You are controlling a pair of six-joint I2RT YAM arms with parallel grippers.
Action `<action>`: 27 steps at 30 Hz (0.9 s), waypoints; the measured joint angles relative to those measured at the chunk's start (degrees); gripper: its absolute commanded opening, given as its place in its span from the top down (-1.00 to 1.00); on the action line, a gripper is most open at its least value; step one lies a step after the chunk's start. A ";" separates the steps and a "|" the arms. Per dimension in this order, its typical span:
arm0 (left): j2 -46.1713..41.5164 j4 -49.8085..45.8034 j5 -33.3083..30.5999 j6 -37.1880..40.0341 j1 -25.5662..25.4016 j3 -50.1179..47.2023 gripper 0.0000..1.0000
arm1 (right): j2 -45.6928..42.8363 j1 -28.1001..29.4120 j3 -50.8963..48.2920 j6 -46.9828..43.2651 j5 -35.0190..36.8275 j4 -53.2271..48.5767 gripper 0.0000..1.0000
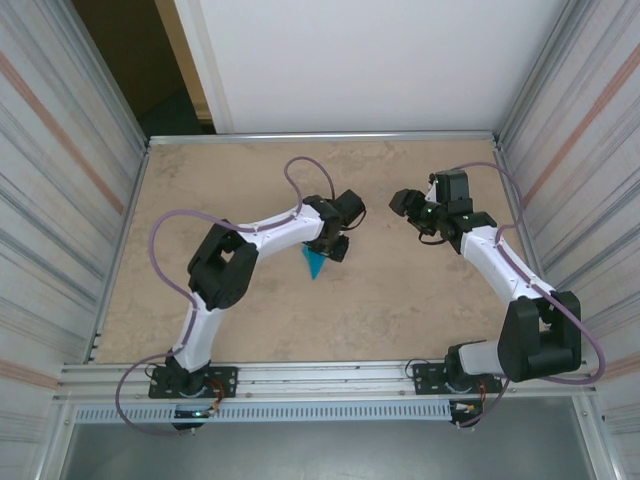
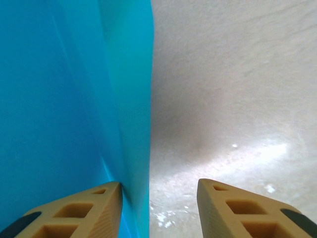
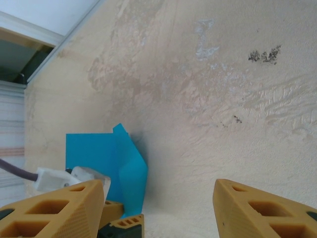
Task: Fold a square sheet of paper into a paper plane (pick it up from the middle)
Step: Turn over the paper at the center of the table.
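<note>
The square sheet of paper [image 1: 315, 262] is teal-blue and creased into a smaller folded shape, lying on the table just left of centre. In the left wrist view the paper [image 2: 74, 99] rises as a tall flap, its edge against my left fingertip [image 2: 99, 198]. My left gripper [image 1: 337, 243] [image 2: 159, 186] stands open over the paper's far end, a medium gap showing paper and bare table between its fingers. My right gripper [image 1: 403, 203] [image 3: 158, 188] hovers open to the right, apart from the paper [image 3: 94, 153], with nothing between its fingers.
The beige tabletop [image 1: 400, 290] is walled by striped panels on the left [image 1: 60, 200] and right [image 1: 580, 180], with a white wall behind. The left arm's purple cable [image 1: 290, 175] loops above the paper. Dark specks [image 3: 262, 54] mark the table.
</note>
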 measured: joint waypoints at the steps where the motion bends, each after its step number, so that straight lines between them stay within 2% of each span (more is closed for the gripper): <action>1: -1.11 0.17 0.50 -0.11 -0.20 -0.39 0.04 | 0.33 0.02 0.04 0.00 0.02 -0.07 -0.20; 6: -12.35 2.10 2.82 -1.25 -0.20 -5.33 -0.19 | 4.70 3.32 3.10 -0.09 1.99 -3.34 -0.20; 11: -26.43 7.67 4.83 -3.41 1.97 -13.88 -0.33 | 13.49 13.33 10.29 -0.04 5.77 -7.19 -0.16; 13: -30.60 10.93 6.40 -5.05 4.98 -19.15 -0.37 | 18.01 17.62 14.23 0.00 7.56 -8.94 -0.13; 16: -35.06 16.09 9.62 -8.81 12.13 -28.30 -0.40 | 24.98 22.62 20.39 0.68 9.97 -11.50 -0.09; 20: -37.46 21.24 13.60 -14.10 21.09 -38.73 -0.42 | 31.78 26.08 25.55 2.62 11.82 -13.86 -0.02; 23: -37.83 23.43 16.17 -16.87 24.46 -43.23 -0.42 | 35.43 26.56 28.13 4.09 12.33 -15.85 0.04; 27: -37.90 25.35 18.58 -18.71 25.79 -45.00 -0.42 | 39.23 26.56 31.56 5.05 12.83 -18.34 0.13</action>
